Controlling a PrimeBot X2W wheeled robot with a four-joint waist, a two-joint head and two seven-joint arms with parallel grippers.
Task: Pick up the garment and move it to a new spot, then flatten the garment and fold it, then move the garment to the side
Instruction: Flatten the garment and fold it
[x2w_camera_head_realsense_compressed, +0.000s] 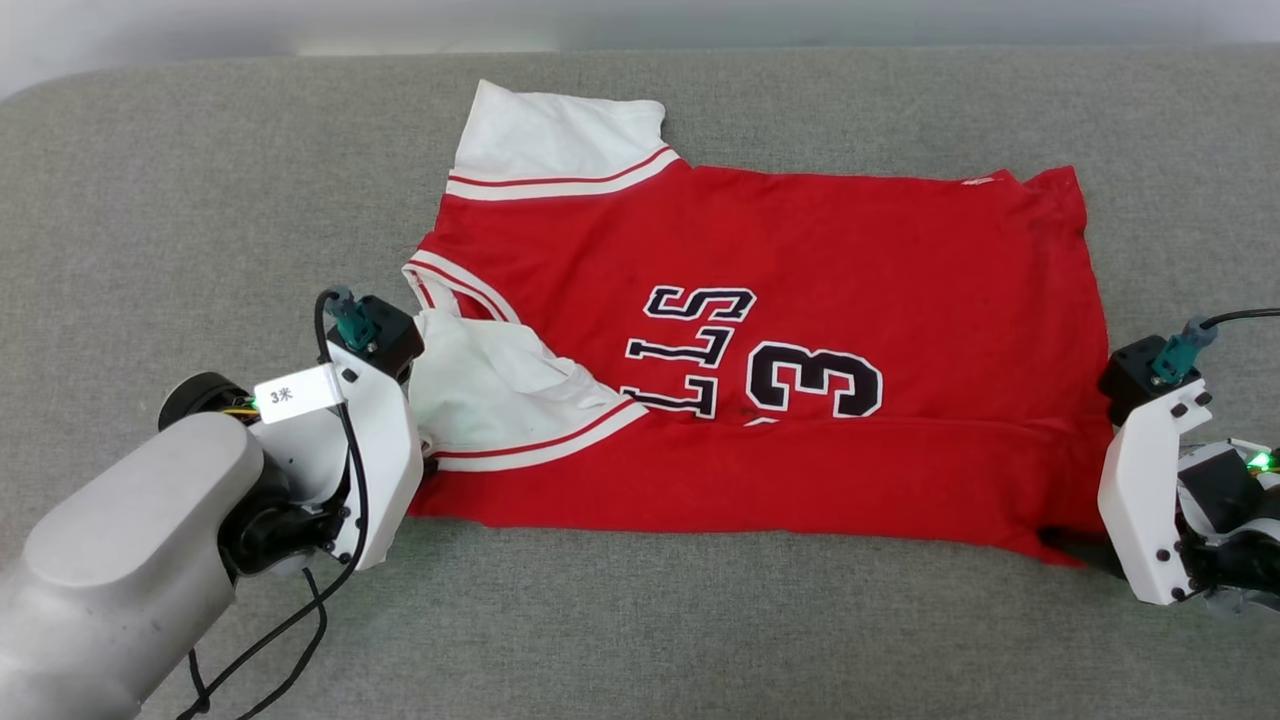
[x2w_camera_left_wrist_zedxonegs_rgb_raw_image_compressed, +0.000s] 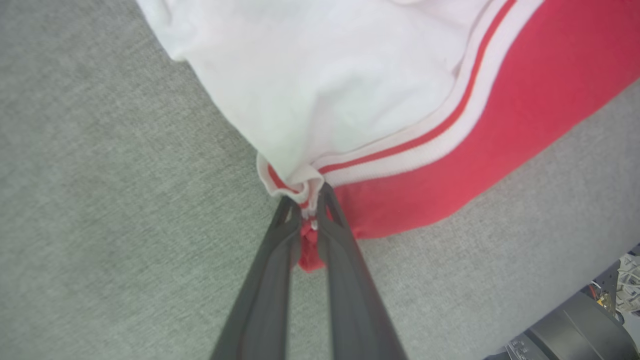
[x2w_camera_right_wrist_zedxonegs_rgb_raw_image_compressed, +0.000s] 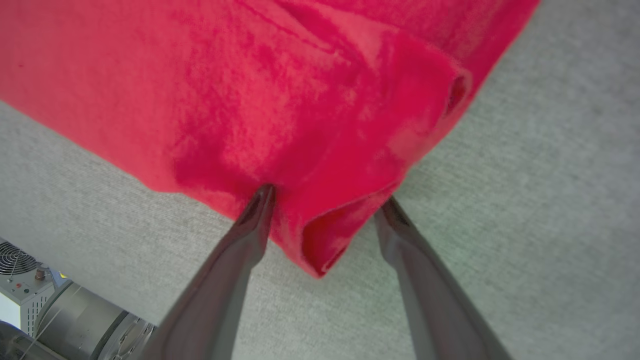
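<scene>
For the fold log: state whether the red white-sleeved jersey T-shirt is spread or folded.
Partly folded: the red jersey T-shirt has its near edge turned over, cutting off the black lettering.

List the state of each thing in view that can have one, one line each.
garment: lying on the grey surface, near edge folded over part of the lettering, near sleeve folded onto the red body.
left gripper: shut on the garment's striped sleeve corner.
right gripper: open, straddling the red hem corner.
</scene>
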